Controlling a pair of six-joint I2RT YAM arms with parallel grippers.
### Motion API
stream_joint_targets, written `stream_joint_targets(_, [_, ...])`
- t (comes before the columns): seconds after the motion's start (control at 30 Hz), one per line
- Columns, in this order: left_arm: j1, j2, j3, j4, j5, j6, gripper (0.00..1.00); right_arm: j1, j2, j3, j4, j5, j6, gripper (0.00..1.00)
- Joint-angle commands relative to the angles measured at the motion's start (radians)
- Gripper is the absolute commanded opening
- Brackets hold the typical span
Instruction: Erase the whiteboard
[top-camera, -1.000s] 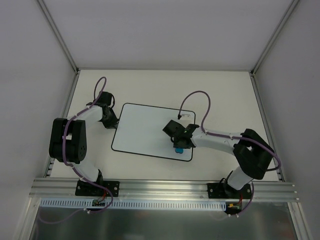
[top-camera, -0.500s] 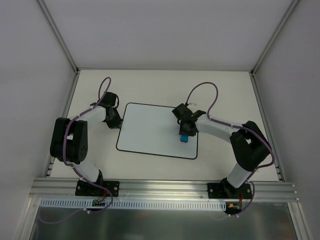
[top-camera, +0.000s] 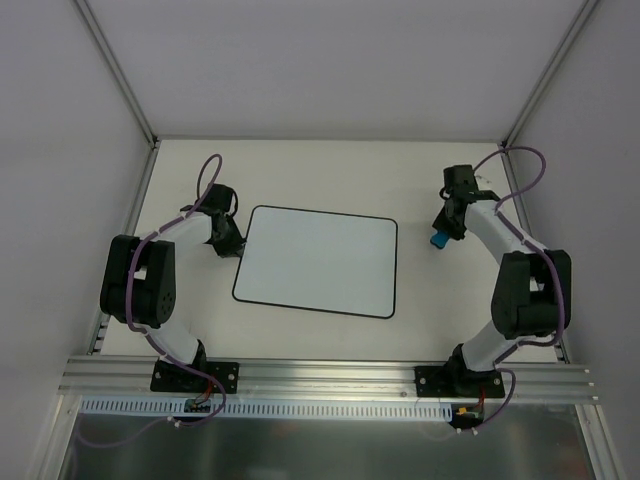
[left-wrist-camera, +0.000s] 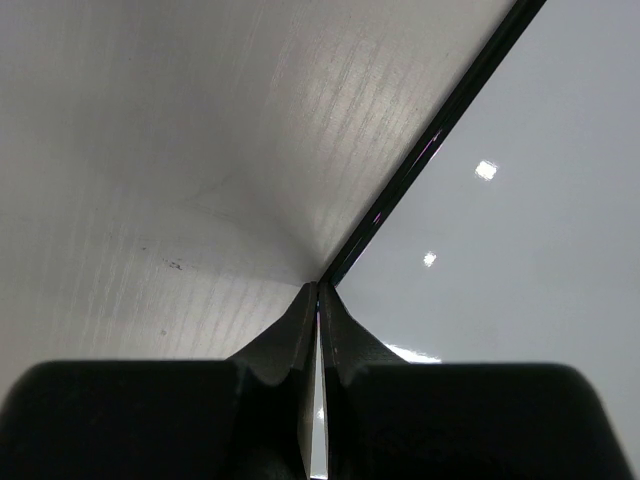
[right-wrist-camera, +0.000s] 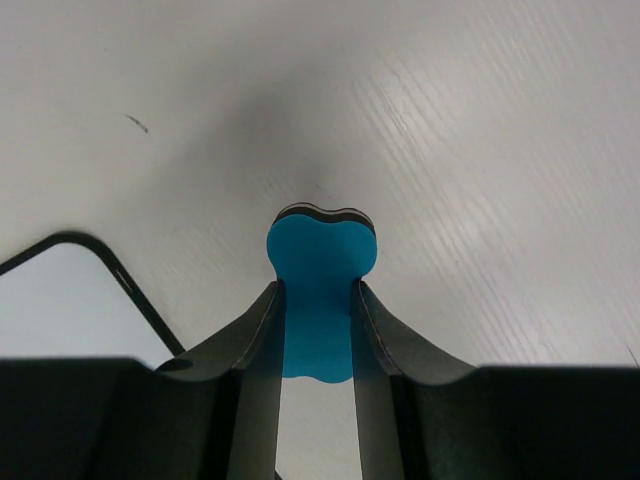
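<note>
The whiteboard (top-camera: 318, 262) lies flat in the middle of the table, its surface plain white with no writing visible. My left gripper (top-camera: 238, 249) is shut, with its tips against the board's black left edge (left-wrist-camera: 400, 185) about halfway along. My right gripper (top-camera: 441, 233) is off the board, over bare table to the right of its far-right corner. It is shut on the blue eraser (right-wrist-camera: 322, 280), whose dark felt edge points down at the table. The board's rounded corner (right-wrist-camera: 60, 300) shows at the lower left of the right wrist view.
Bare white table (top-camera: 450, 310) surrounds the board. White enclosure walls with metal posts (top-camera: 120, 70) stand at the left, back and right. An aluminium rail (top-camera: 320, 375) carries the arm bases at the near edge.
My right gripper has carried the eraser from the board's right part up and off the board, to the table beyond its right edge. The board and left gripper shifted slightly right a second ago, then stayed still.
</note>
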Motion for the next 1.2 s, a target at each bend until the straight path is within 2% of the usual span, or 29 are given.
stream_joint_targets(0.0, [-0.009, 0.019, -0.029, -0.058, 0.02, -0.011, 0.0, -0.037, 0.099, 0.061, -0.017, -0.056, -0.033, 0.02])
stream_joint_targets(0.13, [-0.009, 0.008, -0.029, -0.056, 0.02, -0.009, 0.0, -0.065, 0.199, 0.096, -0.017, -0.101, -0.033, 0.07])
stream_joint_targets(0.23, [-0.008, -0.006, -0.028, -0.058, 0.02, -0.004, 0.02, -0.065, 0.236, 0.098, -0.017, -0.111, -0.026, 0.15])
stream_joint_targets(0.33, [-0.009, -0.029, -0.026, -0.058, 0.015, 0.0, 0.09, -0.068, 0.245, 0.093, -0.017, -0.122, -0.018, 0.24])
stream_joint_targets(0.4, [-0.009, -0.045, -0.025, -0.059, 0.011, 0.006, 0.15, -0.068, 0.235, 0.081, -0.011, -0.118, -0.02, 0.38])
stream_joint_targets(0.43, [-0.009, -0.052, -0.023, -0.059, 0.011, 0.008, 0.22, -0.068, 0.206, 0.076, -0.011, -0.114, -0.021, 0.43])
stream_joint_targets(0.47, [-0.009, -0.061, -0.023, -0.062, 0.011, 0.012, 0.26, -0.068, 0.186, 0.072, -0.012, -0.104, -0.026, 0.53])
stream_joint_targets(0.5, [-0.009, -0.087, -0.02, -0.062, 0.009, 0.015, 0.3, -0.07, 0.163, 0.063, -0.012, -0.098, -0.038, 0.58])
stream_joint_targets(0.53, [-0.009, -0.102, -0.017, -0.065, 0.009, 0.017, 0.39, -0.07, 0.135, 0.056, -0.014, -0.09, -0.041, 0.64])
stream_joint_targets(0.57, [-0.009, -0.119, -0.014, -0.075, 0.006, 0.025, 0.45, -0.068, 0.074, 0.053, -0.014, -0.082, -0.05, 0.76])
stream_joint_targets(0.6, [-0.008, -0.153, -0.006, -0.084, 0.0, 0.031, 0.5, -0.07, 0.043, 0.046, -0.017, -0.069, -0.071, 0.82])
stream_joint_targets(0.63, [-0.008, -0.17, 0.014, -0.094, -0.001, 0.037, 0.58, -0.07, 0.008, 0.043, -0.017, -0.062, -0.085, 0.86])
stream_joint_targets(0.67, [-0.008, -0.191, 0.027, -0.105, -0.005, 0.054, 0.75, -0.07, -0.064, 0.041, -0.02, -0.058, -0.102, 0.93])
stream_joint_targets(0.7, [-0.008, -0.234, 0.04, -0.133, -0.008, 0.064, 0.82, -0.073, -0.103, 0.041, -0.034, -0.047, -0.119, 0.96])
stream_joint_targets(0.73, [-0.008, -0.257, 0.069, -0.148, -0.021, 0.075, 0.88, -0.073, -0.138, 0.047, -0.04, -0.042, -0.156, 0.98])
stream_joint_targets(0.77, [-0.008, -0.281, 0.083, -0.162, -0.034, 0.1, 0.99, -0.073, -0.178, 0.052, -0.046, -0.036, -0.174, 0.99])
stream_joint_targets(0.9, [-0.006, -0.451, 0.159, -0.222, -0.081, 0.172, 0.99, -0.077, -0.421, 0.067, -0.062, -0.004, -0.276, 0.99])
stream_joint_targets(1.0, [-0.006, -0.576, 0.219, -0.251, -0.109, 0.232, 0.99, -0.077, -0.541, 0.101, -0.077, 0.016, -0.361, 0.99])
stream_joint_targets(1.17, [-0.006, -0.757, 0.303, -0.26, -0.161, 0.328, 0.99, -0.079, -0.803, 0.141, -0.078, 0.01, -0.431, 0.99])
